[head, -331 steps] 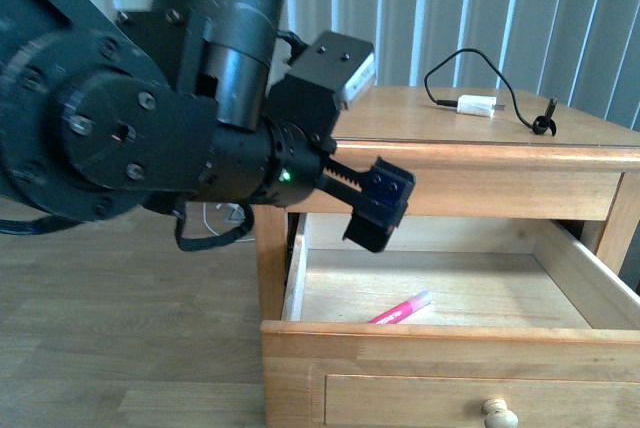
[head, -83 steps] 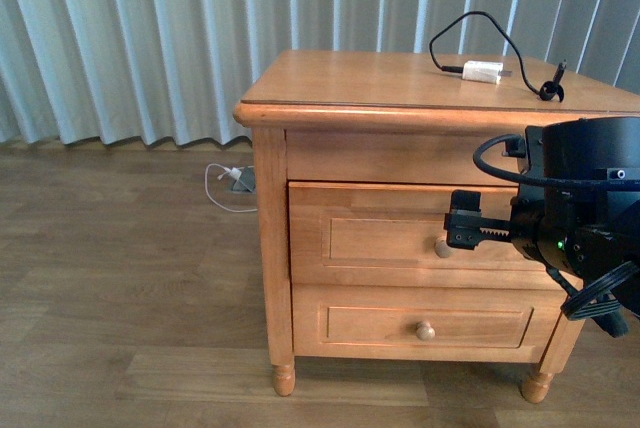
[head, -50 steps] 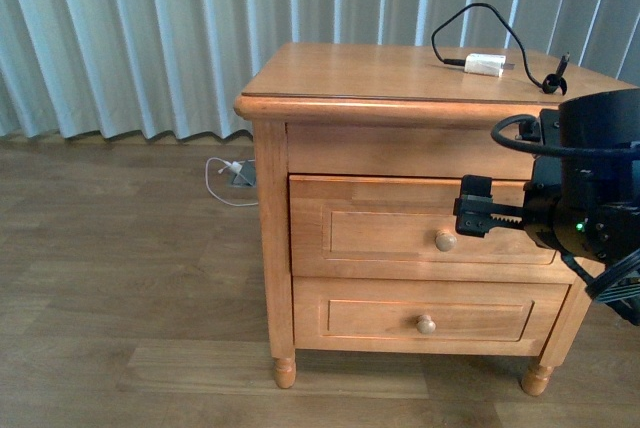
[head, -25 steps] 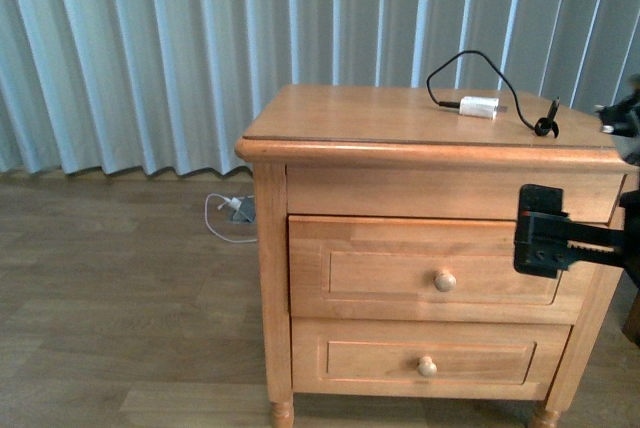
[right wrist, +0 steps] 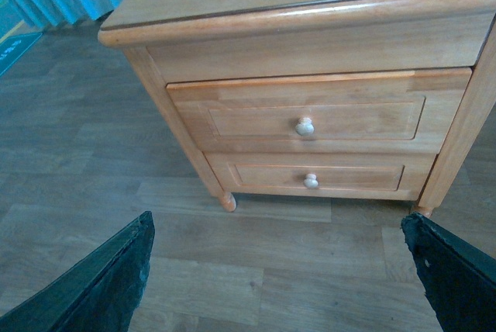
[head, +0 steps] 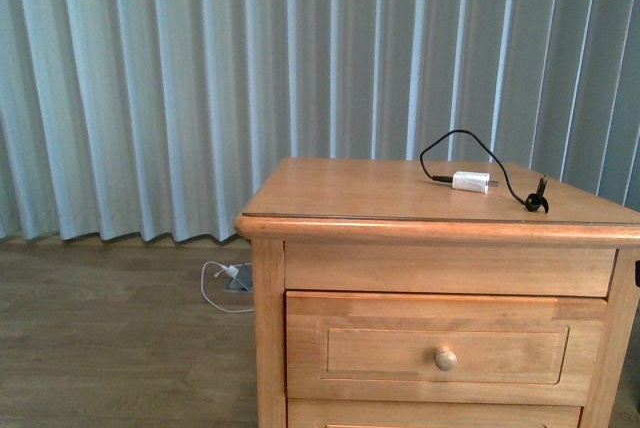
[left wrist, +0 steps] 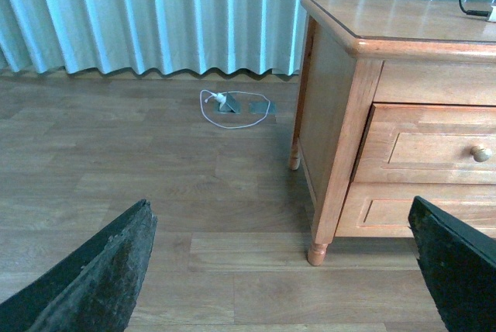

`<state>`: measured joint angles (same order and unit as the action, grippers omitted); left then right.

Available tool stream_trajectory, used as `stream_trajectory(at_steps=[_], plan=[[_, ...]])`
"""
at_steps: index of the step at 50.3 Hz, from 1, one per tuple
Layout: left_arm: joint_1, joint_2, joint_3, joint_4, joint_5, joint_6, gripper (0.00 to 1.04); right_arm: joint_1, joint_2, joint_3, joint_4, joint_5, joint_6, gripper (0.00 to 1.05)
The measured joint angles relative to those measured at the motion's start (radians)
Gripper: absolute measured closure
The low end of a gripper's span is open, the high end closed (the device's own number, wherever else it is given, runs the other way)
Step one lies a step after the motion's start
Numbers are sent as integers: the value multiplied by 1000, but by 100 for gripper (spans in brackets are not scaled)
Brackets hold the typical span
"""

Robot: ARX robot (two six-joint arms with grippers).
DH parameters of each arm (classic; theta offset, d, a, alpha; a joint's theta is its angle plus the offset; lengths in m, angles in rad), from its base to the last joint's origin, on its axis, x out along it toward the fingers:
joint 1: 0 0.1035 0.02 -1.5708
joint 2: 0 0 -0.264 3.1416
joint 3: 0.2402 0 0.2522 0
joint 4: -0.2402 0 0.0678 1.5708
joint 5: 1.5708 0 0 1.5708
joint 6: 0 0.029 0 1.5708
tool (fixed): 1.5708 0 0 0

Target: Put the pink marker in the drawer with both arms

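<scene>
The drawer [head: 370,350] is the upper one in the light-wood nightstand and it is shut, with its round knob [head: 445,358] showing. It also shows in the right wrist view [right wrist: 248,120] and the left wrist view [left wrist: 434,150]. The pink marker is hidden; I see it in no view. Neither arm shows in the front view. My left gripper [left wrist: 279,208] is open and empty above the wood floor, left of the nightstand. My right gripper [right wrist: 277,219] is open and empty, back from the nightstand's front, over the floor.
A white charger plug [head: 470,181] with a black cable lies on the nightstand top [head: 350,193]. A lower drawer [right wrist: 311,181] is shut too. A white cable and adapter [left wrist: 232,103] lie on the floor by the curtain [head: 200,78].
The drawer, open with the pink marker inside 6.6 s ago, is shut now. The right arm drew back from the knob and left the front view, which now looks higher.
</scene>
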<state>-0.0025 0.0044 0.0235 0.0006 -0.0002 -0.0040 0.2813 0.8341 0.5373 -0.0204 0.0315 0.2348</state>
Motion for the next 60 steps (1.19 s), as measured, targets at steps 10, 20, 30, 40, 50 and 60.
stream_trajectory(at_steps=[10,20,30,40,50,60], plan=[[0,0,0,0,0,0,6,1,2,-3,-2,2,0,8],[0,0,0,0,0,0,6,1,2,-3,-2,2,0,8],[0,0,0,0,0,0,6,1,2,-3,-2,2,0,8],[0,0,0,0,0,0,6,1,2,-3,-2,2,0,8],[0,0,0,0,0,0,6,1,2,-3,-2,2,0,8],[0,0,0,0,0,0,6,1,2,-3,-2,2,0,8]])
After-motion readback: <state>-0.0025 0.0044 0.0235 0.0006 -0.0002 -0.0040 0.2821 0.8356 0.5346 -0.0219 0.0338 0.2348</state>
